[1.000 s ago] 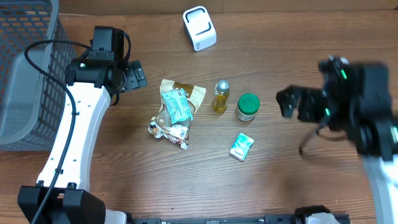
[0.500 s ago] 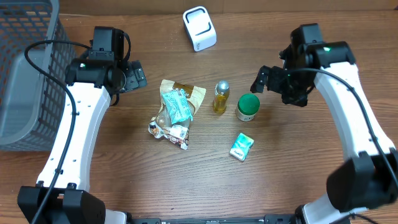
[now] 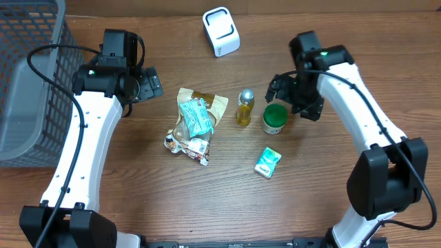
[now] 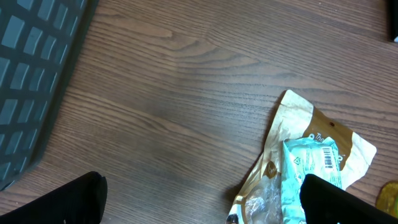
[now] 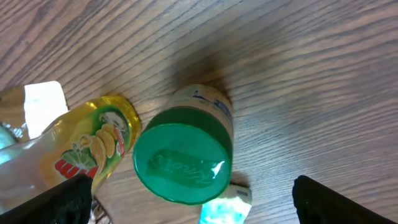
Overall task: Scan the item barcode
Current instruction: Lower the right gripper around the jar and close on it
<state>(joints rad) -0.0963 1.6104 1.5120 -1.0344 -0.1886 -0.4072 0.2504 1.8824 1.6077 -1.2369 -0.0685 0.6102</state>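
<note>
The green-lidded jar point(image 3: 275, 118) stands upright near the middle of the desk point(image 3: 344, 207), a little toward the right edge, and looks to be the item in hand. The right gripper point(image 3: 289, 98) hangs just above it, released, jaws spread wide and holding nothing. In the right wrist view the jar's lid point(image 5: 183, 152) sits between the two fingers. No barcode shows on the jar from here; only a strip of pale label on its wall is visible.

A yellow oil bottle point(image 3: 244, 107) stands just beside the jar on its left, so that finger has little room. A straight descent centred on the lid seems wise, closing on the wall below the lid. That should leave the label bare, so it can be turned toward the white scanner point(image 3: 221, 31) at the far edge.

A small green-and-white box point(image 3: 267, 162) lies near the jar toward the near edge, apart from it. A pile of snack bags point(image 3: 195, 124) lies left of the bottle. The wood between jar and scanner is bare, as is the stretch toward the right edge, so lifting and swinging away from the bottle looks safest.

The left gripper point(image 3: 148, 84) hovers over bare wood left of the bags, also released and empty. A grey basket point(image 3: 27, 83) fills the far left corner.
</note>
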